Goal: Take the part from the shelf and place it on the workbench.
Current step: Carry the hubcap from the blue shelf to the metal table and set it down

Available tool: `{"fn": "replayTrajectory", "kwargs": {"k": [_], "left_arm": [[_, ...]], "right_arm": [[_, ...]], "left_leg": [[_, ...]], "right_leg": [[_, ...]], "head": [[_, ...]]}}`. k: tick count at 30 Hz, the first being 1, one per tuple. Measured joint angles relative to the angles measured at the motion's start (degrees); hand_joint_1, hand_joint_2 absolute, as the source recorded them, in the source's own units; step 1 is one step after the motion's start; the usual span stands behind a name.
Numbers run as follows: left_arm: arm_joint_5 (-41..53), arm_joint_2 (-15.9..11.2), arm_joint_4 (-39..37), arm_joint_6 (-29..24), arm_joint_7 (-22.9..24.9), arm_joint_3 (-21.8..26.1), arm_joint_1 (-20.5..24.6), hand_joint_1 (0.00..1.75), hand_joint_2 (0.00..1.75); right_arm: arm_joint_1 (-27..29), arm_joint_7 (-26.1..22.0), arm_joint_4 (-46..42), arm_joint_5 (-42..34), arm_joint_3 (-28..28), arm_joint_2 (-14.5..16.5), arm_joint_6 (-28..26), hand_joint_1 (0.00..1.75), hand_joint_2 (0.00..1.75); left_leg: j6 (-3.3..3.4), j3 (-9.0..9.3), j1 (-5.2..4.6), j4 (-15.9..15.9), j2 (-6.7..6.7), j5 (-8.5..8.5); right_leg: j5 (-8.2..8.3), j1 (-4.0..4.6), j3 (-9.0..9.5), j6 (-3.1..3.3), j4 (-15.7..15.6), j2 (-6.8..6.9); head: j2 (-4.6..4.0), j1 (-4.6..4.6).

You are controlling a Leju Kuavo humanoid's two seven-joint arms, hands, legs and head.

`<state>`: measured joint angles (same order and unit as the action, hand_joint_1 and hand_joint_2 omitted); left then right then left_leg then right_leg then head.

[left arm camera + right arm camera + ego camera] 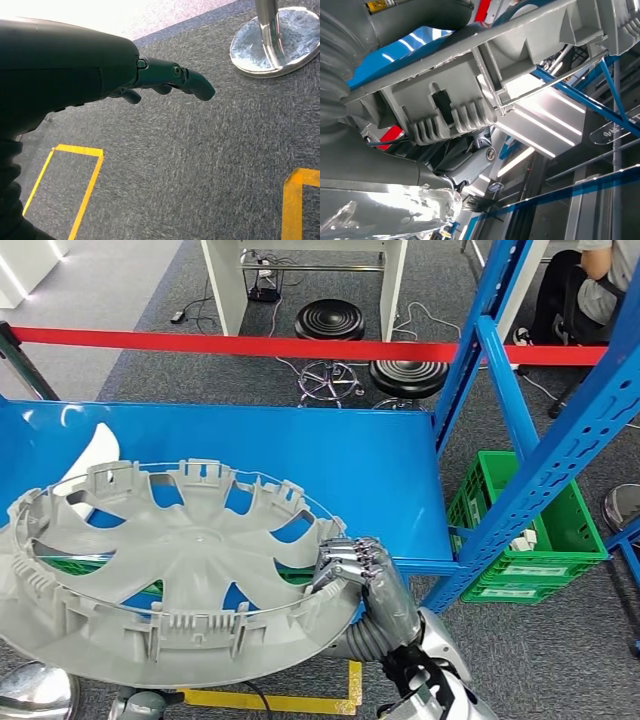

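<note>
- Head view: the right arm rises from the lower right, and the right hand point(355, 565) grips the right rim of one grey wheel cover point(170, 575), fingers curled over its top edge. The cover is held almost flat, inner face up, above the near edge of the blue shelf point(362, 465). Beyond the shelf run a red barrier tape point(226, 343) and two black stools point(330, 320); a green crate point(562, 540) sits on the floor to the right, and a seated person point(596, 285) is at the far right.
- Left wrist view: the left hand point(166, 82) hangs over grey carpet, its fingers apart and only slightly bent, holding nothing. A chrome stanchion base point(275, 42) and yellow floor tape point(88, 187) lie below it.
- Right wrist view: close up, the cover's ribbed rim clips cross the frame, with the hand's fingers beneath the rim.
</note>
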<state>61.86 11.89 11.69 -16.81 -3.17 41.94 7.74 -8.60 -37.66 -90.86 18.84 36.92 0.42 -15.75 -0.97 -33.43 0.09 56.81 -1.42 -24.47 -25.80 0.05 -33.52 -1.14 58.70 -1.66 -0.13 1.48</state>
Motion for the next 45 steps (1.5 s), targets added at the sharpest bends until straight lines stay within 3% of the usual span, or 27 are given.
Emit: {"fn": "replayTrajectory", "kwargs": {"k": [20,24,34,45], "left_arm": [[0.0,0.0,0.0,0.7,-1.4,0.0,-0.1,0.0,1.75],[-0.3,0.0,0.0,0.8,-2.0,0.0,-0.1,0.0,0.0],[-0.8,-0.1,0.0,2.6,-5.0,0.1,-0.1,0.0,0.0],[-1.1,-0.1,0.0,2.8,-5.2,0.1,-0.1,0.0,0.0]], "right_arm": [[1.7,0.1,0.0,1.6,0.0,0.0,-2.2,1.75,1.75],[1.8,0.2,0.0,1.6,0.0,0.0,-2.3,1.75,1.75],[2.6,0.2,0.0,1.6,0.0,0.0,-2.9,1.75,1.75],[2.7,0.2,0.0,1.6,0.0,0.0,-2.9,1.75,1.75]], "left_leg": [[0.0,0.0,0.0,0.0,0.0,0.0],[0.0,0.0,0.0,0.0,0.0,0.0],[0.0,0.0,0.0,0.0,0.0,0.0],[0.0,0.0,0.0,0.0,0.0,0.0]], "right_leg": [[0.0,0.0,0.0,0.0,0.0,0.0],[0.0,0.0,0.0,0.0,0.0,0.0],[0.0,0.0,0.0,0.0,0.0,0.0],[0.0,0.0,0.0,0.0,0.0,0.0]], "head": [[0.0,0.01],[0.0,0.01],[0.0,0.01],[0.0,0.0]]}}
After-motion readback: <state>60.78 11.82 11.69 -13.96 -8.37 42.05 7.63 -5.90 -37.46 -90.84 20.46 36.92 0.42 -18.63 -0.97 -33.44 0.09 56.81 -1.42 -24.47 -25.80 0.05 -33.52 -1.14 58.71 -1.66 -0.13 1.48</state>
